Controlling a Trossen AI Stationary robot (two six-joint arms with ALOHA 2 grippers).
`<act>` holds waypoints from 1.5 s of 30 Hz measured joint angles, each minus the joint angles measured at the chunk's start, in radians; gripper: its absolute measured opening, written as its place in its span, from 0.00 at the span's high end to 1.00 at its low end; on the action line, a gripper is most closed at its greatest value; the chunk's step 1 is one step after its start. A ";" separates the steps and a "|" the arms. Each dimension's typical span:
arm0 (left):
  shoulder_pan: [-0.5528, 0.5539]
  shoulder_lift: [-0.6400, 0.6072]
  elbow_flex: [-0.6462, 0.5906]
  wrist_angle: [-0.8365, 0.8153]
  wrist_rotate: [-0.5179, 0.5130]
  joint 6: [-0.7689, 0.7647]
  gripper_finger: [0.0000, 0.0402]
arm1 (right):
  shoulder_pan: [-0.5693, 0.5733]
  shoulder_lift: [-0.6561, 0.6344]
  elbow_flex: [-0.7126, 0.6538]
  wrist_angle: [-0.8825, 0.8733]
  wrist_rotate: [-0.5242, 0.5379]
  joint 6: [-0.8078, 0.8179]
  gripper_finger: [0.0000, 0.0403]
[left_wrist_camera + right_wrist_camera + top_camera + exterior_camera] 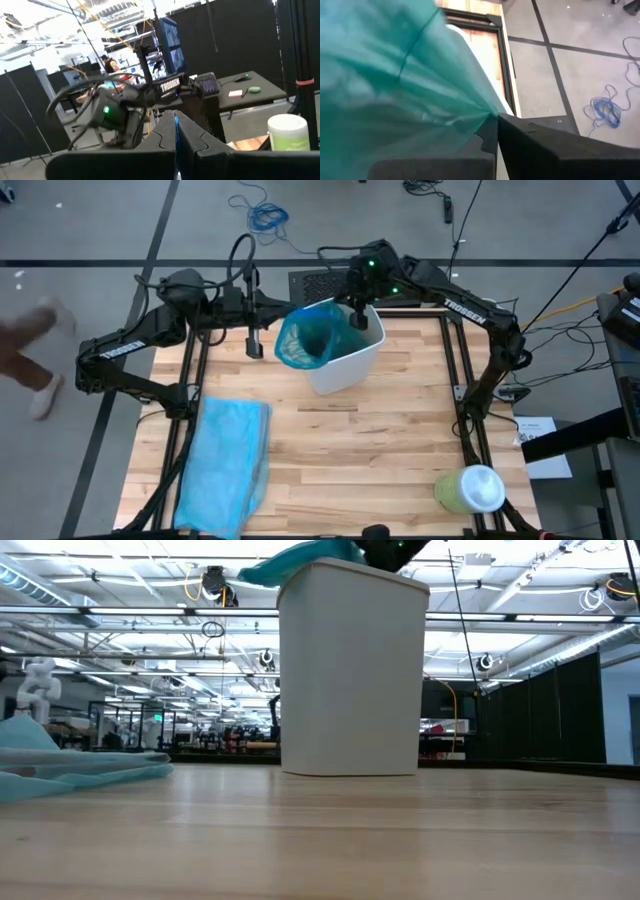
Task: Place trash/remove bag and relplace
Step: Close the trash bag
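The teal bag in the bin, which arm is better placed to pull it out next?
Either one. The right end effector is already shut on the teal bag at the bin rim; the left end effector is up above the bin's left side, shut on the bag's edge.

Teal-green translucent plastic liner bag [305, 340] w/ a darker teal inside, sitting in plain white plastic bin [348, 363]. Paler sky-blue plastic bag [226, 465], no print, near front-left corner of light wood desk [380, 450], striped in pale planks w/ black frame rails. Pale-green container w/ white top [469, 489] at front-right corner. Both arms black w/ white lettering; right gripper [492, 131] black against teal.
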State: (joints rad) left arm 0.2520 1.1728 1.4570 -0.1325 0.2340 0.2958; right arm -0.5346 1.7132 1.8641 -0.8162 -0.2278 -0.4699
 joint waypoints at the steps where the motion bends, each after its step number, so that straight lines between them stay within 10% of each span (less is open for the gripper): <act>1: 0.000 0.000 0.000 -0.008 -0.001 0.000 1.00 | 0.000 -0.008 0.000 0.000 0.000 0.008 1.00; 24: 0.001 0.025 0.001 -0.200 -0.154 0.053 0.89 | 0.006 -0.148 0.001 0.002 -0.009 0.092 0.55; 45: 0.001 0.021 0.144 -0.309 -0.212 0.143 0.75 | 0.048 -0.152 0.009 0.003 -0.014 0.074 0.44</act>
State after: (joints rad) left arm 0.2527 1.1938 1.6009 -0.4411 0.0221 0.4384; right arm -0.4868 1.5608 1.8732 -0.8134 -0.2420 -0.3958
